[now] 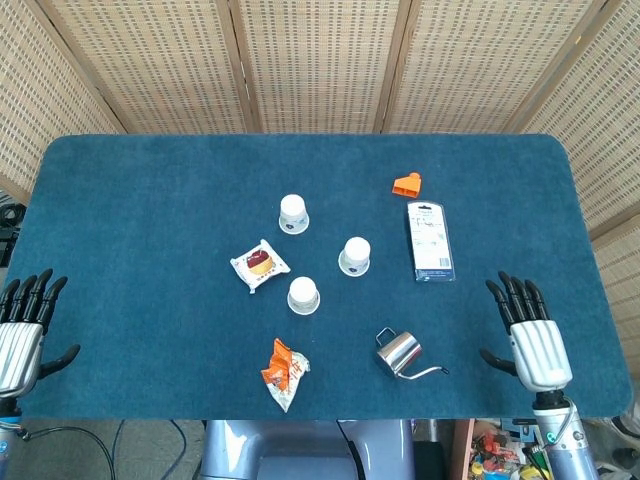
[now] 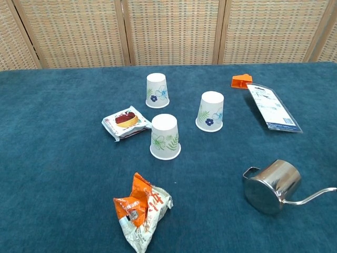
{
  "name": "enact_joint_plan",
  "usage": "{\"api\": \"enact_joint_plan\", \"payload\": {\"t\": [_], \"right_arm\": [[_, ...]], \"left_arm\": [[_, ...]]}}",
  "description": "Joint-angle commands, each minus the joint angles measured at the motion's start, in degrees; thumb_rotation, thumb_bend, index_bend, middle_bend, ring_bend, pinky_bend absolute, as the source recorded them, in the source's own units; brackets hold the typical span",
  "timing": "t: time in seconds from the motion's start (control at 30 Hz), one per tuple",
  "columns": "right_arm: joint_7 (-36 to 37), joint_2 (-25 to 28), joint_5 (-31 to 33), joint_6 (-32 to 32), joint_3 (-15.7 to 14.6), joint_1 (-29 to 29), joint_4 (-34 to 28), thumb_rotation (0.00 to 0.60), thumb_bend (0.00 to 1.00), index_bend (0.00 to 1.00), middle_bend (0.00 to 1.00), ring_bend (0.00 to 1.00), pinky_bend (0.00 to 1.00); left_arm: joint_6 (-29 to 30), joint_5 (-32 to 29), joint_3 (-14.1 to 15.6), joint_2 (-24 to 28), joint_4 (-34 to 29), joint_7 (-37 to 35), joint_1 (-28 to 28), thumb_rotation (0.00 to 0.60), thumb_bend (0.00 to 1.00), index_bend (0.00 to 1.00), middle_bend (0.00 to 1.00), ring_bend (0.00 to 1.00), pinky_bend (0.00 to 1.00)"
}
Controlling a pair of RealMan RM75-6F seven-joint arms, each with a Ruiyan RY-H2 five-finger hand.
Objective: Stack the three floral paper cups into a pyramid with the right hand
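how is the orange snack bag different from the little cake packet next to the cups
The orange snack bag is crumpled and bunched up; the cake packet lies flat and smooth. The snack bag is orange and white, while the cake packet is white, printed with a red-topped cake. The snack bag sits nearer the table's front edge. Both are sealed wrappers.

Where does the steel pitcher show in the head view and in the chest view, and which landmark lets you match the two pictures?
Head view: the pitcher lies on its side low and right of centre, its spout pointing right.
Chest view: the pitcher lies at lower right, its spout running off the right edge.
Shared landmark: the orange snack bag, to the pitcher's left in both views.
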Motion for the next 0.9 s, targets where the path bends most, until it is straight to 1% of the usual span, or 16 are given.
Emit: {"api": "enact_joint_plan", "payload": {"t": [0.03,0.13,0.33,0.47,0.6,0.67,0.8,0.9], "right_arm": [[0.34,0.61,-0.63,-0.36,0.51,0.79,-1.39,0.6,0.04,0.16,0.0,0.0,0.0],[-0.61,1.43,-1.05,-1.47,1.24,2.06,-3.83,0.6,0.04,0.19,0.0,0.0,0.0],[-4.25,1.97,0.49,-5.21,2.37,4.46,-8.14,0.6,0.04,0.19,0.0,0.0,0.0],[-6.3,1.41,1.49,-7.23,2.85,5.84,-10.06,0.6,0.04,0.19,0.0,0.0,0.0],[-8.95,1.08,2.98,-10.61,3.51,8.02,-12.37,0.6,0.04,0.19,0.0,0.0,0.0],[-10.32,0.82,3.85,-12.45,4.28,9.48,-13.68,0.6,0.04,0.19,0.0,0.0,0.0],[-14.23,-0.32,7.55,-17.16,6.74,13.41,-16.85,0.6,0.04,0.19,0.0,0.0,0.0],[-18.88,-2.5,12.37,-21.41,9.39,17.66,-19.22,0.6,0.04,0.19,0.0,0.0,0.0]], "left_arm": [[-0.01,0.02,0.0,-0.06,-0.03,0.16,-0.03,0.6,0.2,0.0,0.0,0.0,0.0],[0.01,0.07,0.03,-0.09,-0.07,0.38,-0.02,0.6,0.2,0.0,0.0,0.0,0.0],[0.37,0.16,-0.03,0.01,-0.04,0.11,0.11,0.6,0.2,0.0,0.0,0.0,0.0],[0.4,0.08,-0.08,0.13,-0.01,-0.21,0.13,0.6,0.2,0.0,0.0,0.0,0.0],[0.42,0.16,-0.04,0.17,-0.04,-0.28,0.15,0.6,0.2,0.0,0.0,0.0,0.0],[0.41,0.15,-0.05,0.16,-0.06,-0.24,0.14,0.6,0.2,0.0,0.0,0.0,0.0],[0.28,0.2,0.02,0.07,-0.04,-0.08,0.09,0.6,0.2,0.0,0.0,0.0,0.0],[0.12,0.21,0.05,-0.02,-0.02,0.08,0.0,0.6,0.2,0.0,0.0,0.0,0.0]]}}
